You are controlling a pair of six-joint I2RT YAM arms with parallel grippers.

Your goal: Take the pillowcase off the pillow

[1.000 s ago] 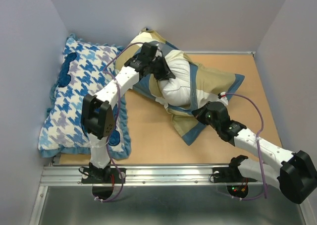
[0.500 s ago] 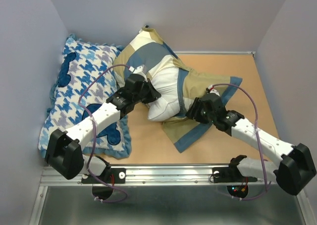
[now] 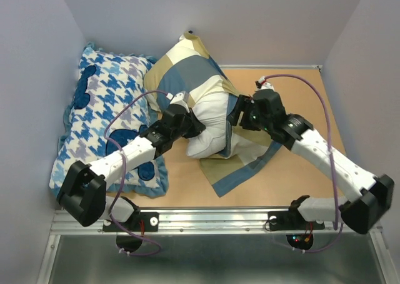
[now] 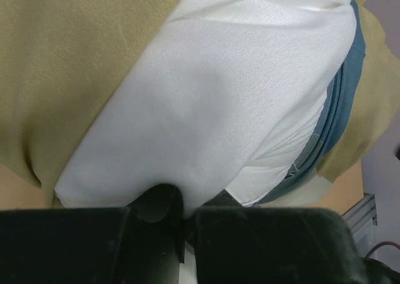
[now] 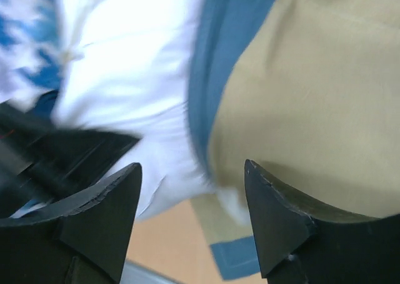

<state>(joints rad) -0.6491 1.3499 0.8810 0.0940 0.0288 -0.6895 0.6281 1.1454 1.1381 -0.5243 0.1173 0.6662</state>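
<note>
The pillowcase, in tan, slate blue and cream blocks, still covers the far part of the white pillow; its open end lies slack on the table. My left gripper is shut on a fold of the pillow's bare near end. Up close, the left gripper pinches white pillow fabric, with tan pillowcase to the left. My right gripper hangs open just right of the pillow. In its own view the right gripper holds nothing, above the pillow and the pillowcase.
A blue-and-white houndstooth cushion with a frilled edge lies along the left wall. Grey walls close in the left, far and right sides. Bare wooden table shows to the right, and a metal rail runs along the near edge.
The right gripper has opened, let go of the pillowcase and moved away toward the far side. The left gripper has drawn the pillow nearer and leftward; the pillowcase's open end now lies slack.
</note>
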